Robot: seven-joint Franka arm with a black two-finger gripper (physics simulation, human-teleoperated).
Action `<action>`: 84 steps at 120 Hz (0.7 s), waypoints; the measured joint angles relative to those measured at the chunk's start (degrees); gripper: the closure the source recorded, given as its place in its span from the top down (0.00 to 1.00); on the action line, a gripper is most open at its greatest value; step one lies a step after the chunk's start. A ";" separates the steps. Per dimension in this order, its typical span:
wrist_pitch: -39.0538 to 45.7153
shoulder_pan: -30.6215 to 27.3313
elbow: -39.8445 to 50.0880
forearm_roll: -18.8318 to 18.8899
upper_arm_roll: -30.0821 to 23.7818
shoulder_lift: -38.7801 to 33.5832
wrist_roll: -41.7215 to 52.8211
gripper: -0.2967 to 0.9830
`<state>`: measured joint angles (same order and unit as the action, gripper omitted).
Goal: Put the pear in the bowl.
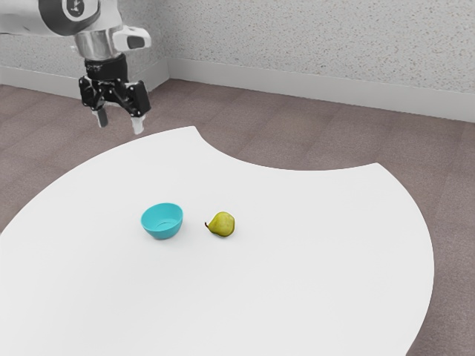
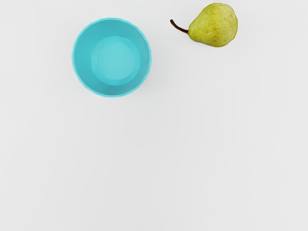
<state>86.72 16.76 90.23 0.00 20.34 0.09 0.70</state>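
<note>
Green pear beside blue bowl, white table

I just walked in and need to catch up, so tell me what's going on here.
Nothing is being handled at this moment. My black two-finger tool hangs in the air, open and empty. The yellow-green pear lies on its side on the white, curved-edge table, its stem pointing toward the empty, round turquoise bowl. The pear is to go in the bowl, but it isn't there yet.

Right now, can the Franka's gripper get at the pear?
Likely yes: my gripper is open and empty, raised above the table, and the pear lies beside the bowl, a gap between them and nothing over it.
</note>
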 joint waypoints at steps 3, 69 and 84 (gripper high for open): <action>0.81 -1.01 0.41 0.46 -0.43 -0.28 0.15 0.77; 11.60 3.44 2.98 -7.97 -7.58 11.84 -10.20 0.77; 14.01 3.39 8.04 -12.69 -7.32 11.95 -16.98 0.77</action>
<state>100.73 20.15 98.27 -12.68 13.02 12.04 -16.28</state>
